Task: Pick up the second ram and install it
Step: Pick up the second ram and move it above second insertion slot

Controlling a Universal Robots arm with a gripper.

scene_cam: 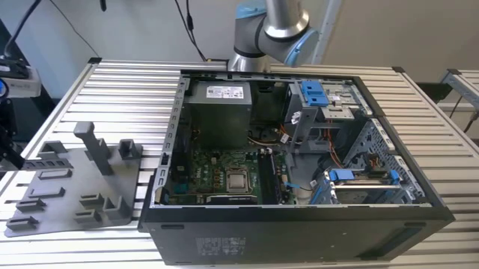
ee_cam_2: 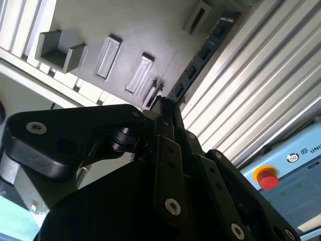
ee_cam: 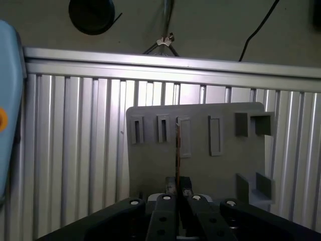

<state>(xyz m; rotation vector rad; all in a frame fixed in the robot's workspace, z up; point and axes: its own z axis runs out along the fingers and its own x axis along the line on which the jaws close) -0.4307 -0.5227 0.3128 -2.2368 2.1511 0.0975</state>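
Clamping one second ram [ee_cam: 177,145] edge-on, one gripper [ee_cam: 178,187] closed on it; one grey tray [ee_cam: 220,165] beyond.

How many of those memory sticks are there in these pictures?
1. The memory stick is clamped in the jaws in both wrist views, with the grey tray behind it. Others may be hidden inside the computer.

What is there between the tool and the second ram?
Nothing: in both wrist views the tool is shut directly on the second ram, which sticks out from its fingertips, with the grey tray behind.
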